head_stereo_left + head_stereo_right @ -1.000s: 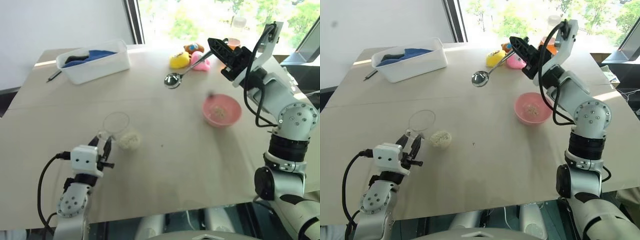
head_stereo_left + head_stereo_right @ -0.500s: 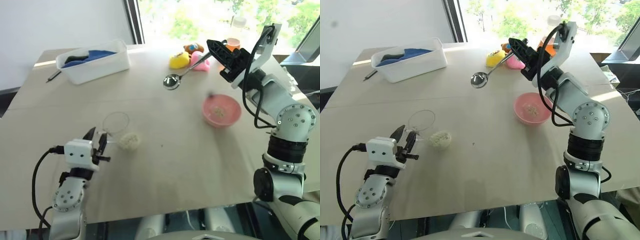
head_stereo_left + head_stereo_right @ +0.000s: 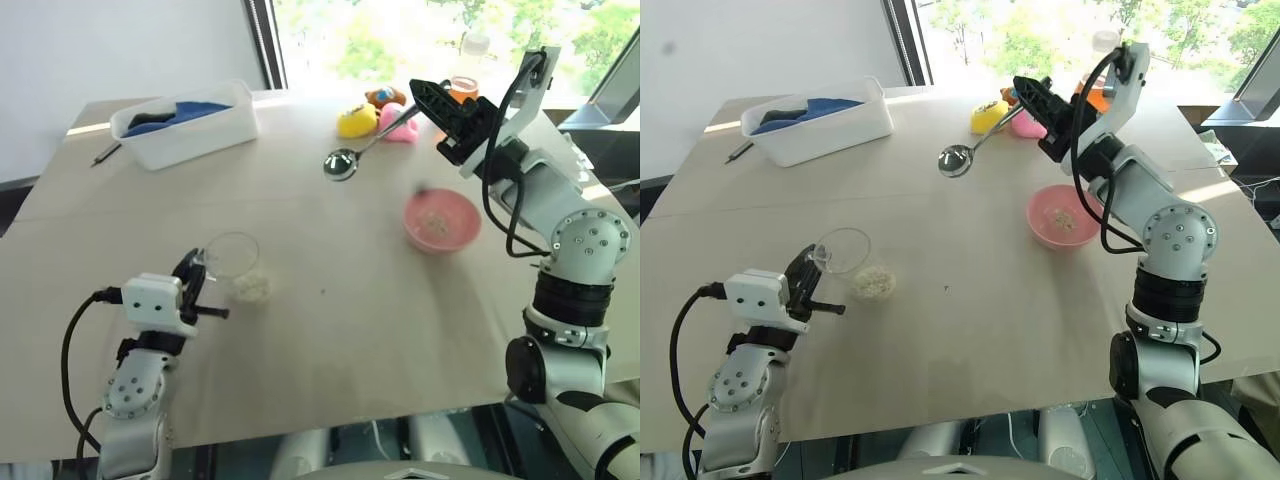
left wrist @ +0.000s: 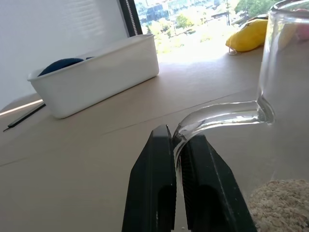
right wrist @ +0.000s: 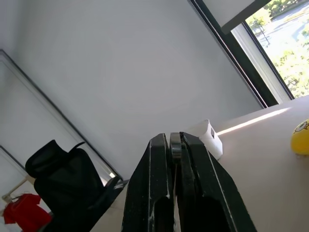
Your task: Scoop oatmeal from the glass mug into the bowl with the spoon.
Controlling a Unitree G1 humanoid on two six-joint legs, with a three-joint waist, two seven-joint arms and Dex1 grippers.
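Observation:
The glass mug (image 3: 232, 254) stands at the near left of the table, with a clump of pale oatmeal (image 3: 251, 287) at its bottom. My left gripper (image 4: 175, 136) is shut on the mug's curved glass handle (image 4: 217, 117). Further back, above the table, hangs the silver spoon (image 3: 341, 163), its bowl pointing left. My right gripper (image 3: 428, 97) is shut on the end of its handle. The pink bowl (image 3: 441, 221) sits at the right, below the right arm, with a few flakes in it.
A white tub (image 3: 186, 123) holding a blue cloth stands at the back left, with a dark pen (image 3: 107, 152) beside it. A yellow duck (image 3: 357, 121), a pink duck (image 3: 400, 124) and a flask of orange liquid (image 3: 465, 86) stand at the back edge.
My left gripper's fingers, open beside the mug a second ago, have shut on its handle. The right arm and the spoon have kept still.

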